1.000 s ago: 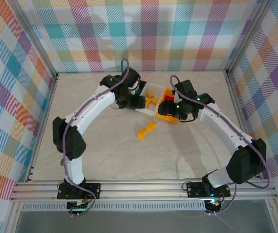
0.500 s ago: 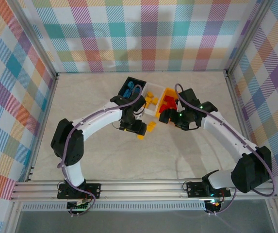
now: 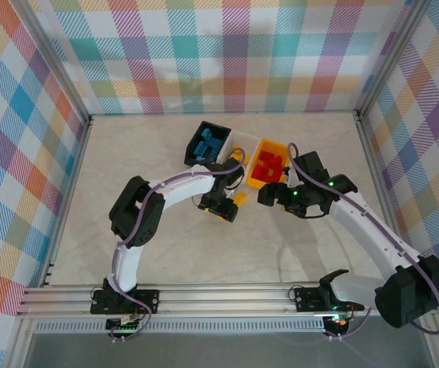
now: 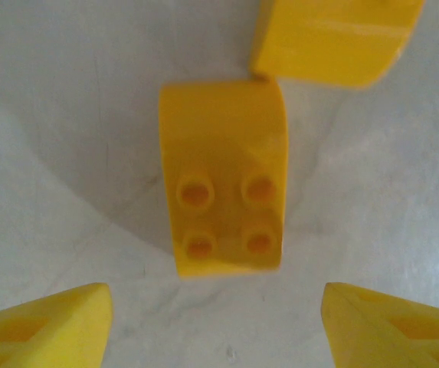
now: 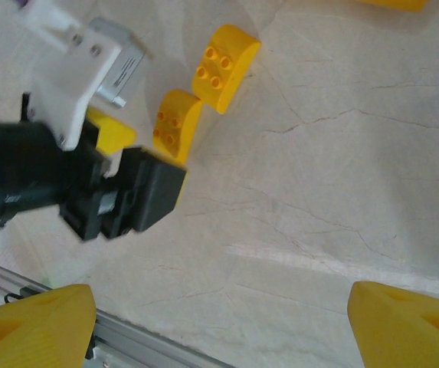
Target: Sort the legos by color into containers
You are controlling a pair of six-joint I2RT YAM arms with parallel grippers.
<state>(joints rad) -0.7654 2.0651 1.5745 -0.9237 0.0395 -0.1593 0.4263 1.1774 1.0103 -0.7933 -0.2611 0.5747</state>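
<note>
Two loose yellow legos lie on the table in front of the containers; one (image 3: 240,199) shows beside my left gripper (image 3: 221,207). In the left wrist view a four-stud yellow lego (image 4: 223,188) lies just ahead of my open left gripper (image 4: 217,330), and a second yellow one (image 4: 334,38) touches its far corner. My right gripper (image 3: 267,195) hovers open over bare table (image 5: 219,326), holding nothing. It sees both yellow legos (image 5: 225,65) (image 5: 177,125). The black bin (image 3: 204,143) holds blue legos and the yellow-orange bin (image 3: 267,163) holds red ones. The white bin (image 3: 242,142) sits between them.
The left arm's black gripper body (image 5: 89,192) is close to the right gripper, to its left. A metal rail (image 3: 227,299) runs along the near edge. Plaid walls enclose the table on three sides.
My left gripper has swung back from the bins down to the loose yellow legos. The right gripper has drawn away from the yellow-orange bin toward the table's middle, its jaws opening wider.
</note>
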